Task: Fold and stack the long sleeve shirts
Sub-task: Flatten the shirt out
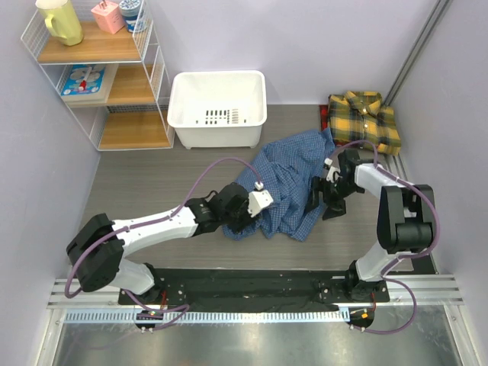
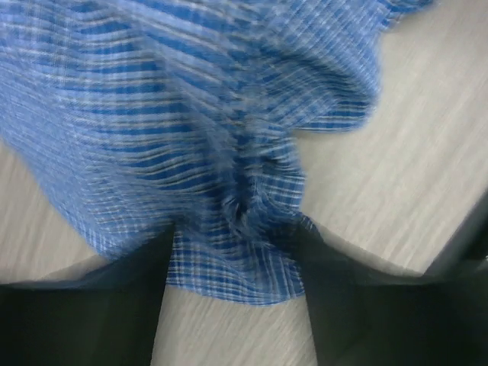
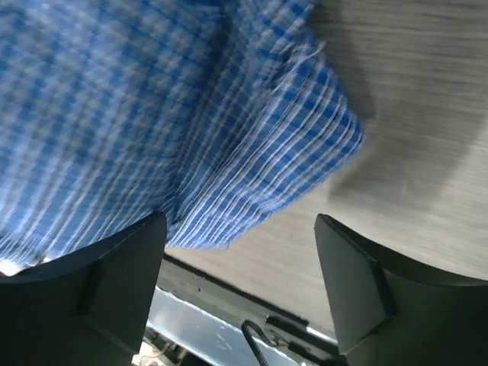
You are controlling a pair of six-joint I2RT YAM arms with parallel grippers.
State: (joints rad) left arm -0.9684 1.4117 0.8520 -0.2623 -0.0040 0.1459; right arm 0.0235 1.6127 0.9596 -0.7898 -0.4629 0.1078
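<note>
You have the check shirt (image 1: 286, 177) heaped mid-table (image 1: 137, 179), between the two grippers. The left gripper (image 2: 235, 244) sits at its near-left edge, with cloth lying between its fingers. The right gripper (image 3: 240, 225) sits at its right edge, with the shirt's border just beside one finger. Behind the shirt, at the back wall, stands the tub (image 1: 191, 99). To the tub's right, in your far-right corner, lies the plaid shirt (image 1: 364, 118), just beyond the check shirt's far tip. In the far-left corner stands the rack (image 1: 133, 131). A mug (image 1: 61, 21), a box (image 1: 108, 15) and a cup (image 1: 133, 14) stand left to right on its top shelf, and a book (image 1: 84, 78) lies on the shelf below.
</note>
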